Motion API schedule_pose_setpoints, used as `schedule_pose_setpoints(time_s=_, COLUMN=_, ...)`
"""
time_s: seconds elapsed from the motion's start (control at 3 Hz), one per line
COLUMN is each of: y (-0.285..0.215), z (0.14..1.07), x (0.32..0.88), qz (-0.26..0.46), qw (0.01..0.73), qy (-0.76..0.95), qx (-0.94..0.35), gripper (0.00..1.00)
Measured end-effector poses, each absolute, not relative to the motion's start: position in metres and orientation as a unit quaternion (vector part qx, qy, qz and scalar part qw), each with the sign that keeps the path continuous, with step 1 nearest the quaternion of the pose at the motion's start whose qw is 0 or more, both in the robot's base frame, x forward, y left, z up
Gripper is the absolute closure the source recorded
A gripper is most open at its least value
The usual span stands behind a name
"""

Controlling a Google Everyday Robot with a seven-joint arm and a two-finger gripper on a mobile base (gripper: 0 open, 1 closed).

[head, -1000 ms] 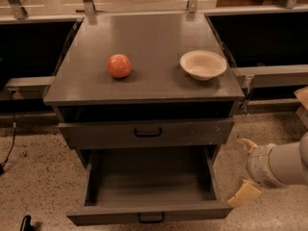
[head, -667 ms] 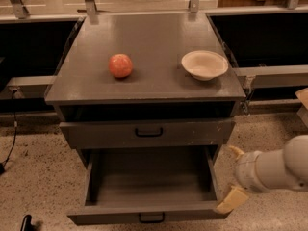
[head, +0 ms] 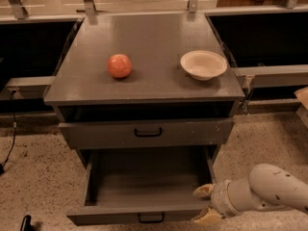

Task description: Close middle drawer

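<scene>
At the far left a thin black cable (head: 10, 137) hangs down to the speckled beige floor (head: 38, 177). Next stands a grey wooden cabinet with a flat square top (head: 154, 37), and a round orange-red fruit (head: 119, 65) rests left of centre on it. Below the top, the taller grey drawer with a white-scuffed front (head: 106, 134) and a black handle sits nearly flush. Under it, the middle drawer (head: 144, 182), a long plain grey box with a low front panel and a small black loop handle (head: 151, 218), is pulled far out toward the camera. A shallow cream bowl (head: 203, 64) sits on the right of the top. At the lower right, the cream two-finger gripper (head: 199, 205) is at the middle drawer's front right corner, fingers spread and clasping nothing, on a white arm (head: 269, 189) coming in from the right.
</scene>
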State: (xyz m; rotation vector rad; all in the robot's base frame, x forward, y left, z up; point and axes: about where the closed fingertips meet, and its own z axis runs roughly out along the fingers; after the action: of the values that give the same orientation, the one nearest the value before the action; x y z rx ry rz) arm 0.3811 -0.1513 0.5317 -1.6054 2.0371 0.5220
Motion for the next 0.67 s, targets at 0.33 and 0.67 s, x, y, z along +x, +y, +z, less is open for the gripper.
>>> schedule_pose_setpoints(time_s=0.33, y=-0.148, z=0.523, x=0.378, qz=0.202, qw=0.243, qy=0.747, qx=-0.586, gripper=0.65)
schedule_pose_setpoints(time_s=0.67, y=-0.149, z=0.509, x=0.374, qz=0.191, qw=0.213, qy=0.755, qx=-0.591, gripper=0.89)
